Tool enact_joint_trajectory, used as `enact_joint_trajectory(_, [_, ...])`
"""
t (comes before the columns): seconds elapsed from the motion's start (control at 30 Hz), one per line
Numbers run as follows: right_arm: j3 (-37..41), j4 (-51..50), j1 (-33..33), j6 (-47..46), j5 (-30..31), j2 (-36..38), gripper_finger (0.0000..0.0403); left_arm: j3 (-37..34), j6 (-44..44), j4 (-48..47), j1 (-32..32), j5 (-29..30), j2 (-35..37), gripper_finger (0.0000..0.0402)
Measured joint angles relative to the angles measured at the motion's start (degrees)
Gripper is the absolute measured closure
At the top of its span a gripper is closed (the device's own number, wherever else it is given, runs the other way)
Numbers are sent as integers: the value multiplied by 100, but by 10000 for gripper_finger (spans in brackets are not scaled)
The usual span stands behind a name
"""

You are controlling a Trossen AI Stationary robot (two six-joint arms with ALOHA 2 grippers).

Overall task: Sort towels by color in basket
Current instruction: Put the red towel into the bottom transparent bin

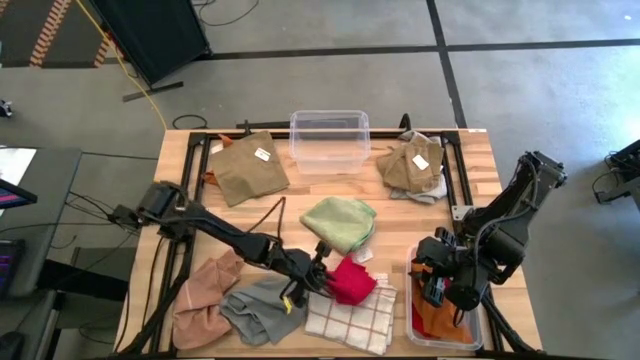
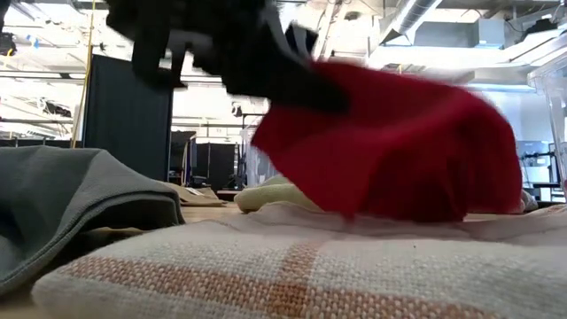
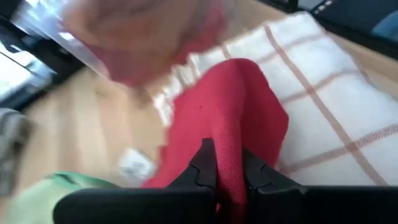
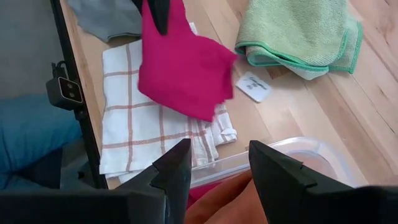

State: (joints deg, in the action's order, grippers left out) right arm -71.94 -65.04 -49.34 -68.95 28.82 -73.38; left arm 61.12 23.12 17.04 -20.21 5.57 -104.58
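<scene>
Closed tightly on a raised fold of the red towel (image 3: 236,124) are the fingers (image 3: 204,168) of the left gripper (image 1: 318,268), and from that pinch the cloth is seen to hang down and away toward the right side of the worktop (image 1: 470,170), its lower edge brushing the white checked towel (image 1: 345,318) beneath it. Just beyond the draped cloth, on the same side, the clear bin (image 1: 470,338) holding reddish and orange cloth is found, so the towel's free end already points toward what is judged to be its destination; a short carry to the right is all that seems called for. Over that bin the right gripper (image 4: 217,171) is held, its fingers spread apart and holding nothing, nearer the bin than the left. A light green towel (image 1: 340,222) lies just beside the pinch, farther back.
</scene>
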Motion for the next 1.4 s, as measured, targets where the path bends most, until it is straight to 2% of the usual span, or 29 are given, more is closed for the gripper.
enact_joint_trajectory(0.23, [0,14,-12,4,0,-58,216,0,132,-550,44,54,782,394])
enact_joint_trajectory(0.47, [2,-84,-98,-56,-6,-127,216,0,348,-352,42,35,1360,394])
enact_joint_trajectory(0.67, [2,-90,-372,-388,-48,-129,216,0,505,149,42,-309,1561,394])
enact_joint_trajectory(0.83, [2,-38,-753,-690,-42,-129,216,255,648,209,43,-482,1541,394])
enact_joint_trajectory(0.93, [2,141,-989,-619,356,-129,216,394,775,240,49,-510,1546,394])
enact_joint_trajectory(1.17, [2,998,-1023,666,1717,-145,216,484,682,138,296,-522,1545,394])
enact_joint_trajectory(1.4, [0,2620,-259,3198,1850,-463,193,450,462,118,695,-311,1544,394])
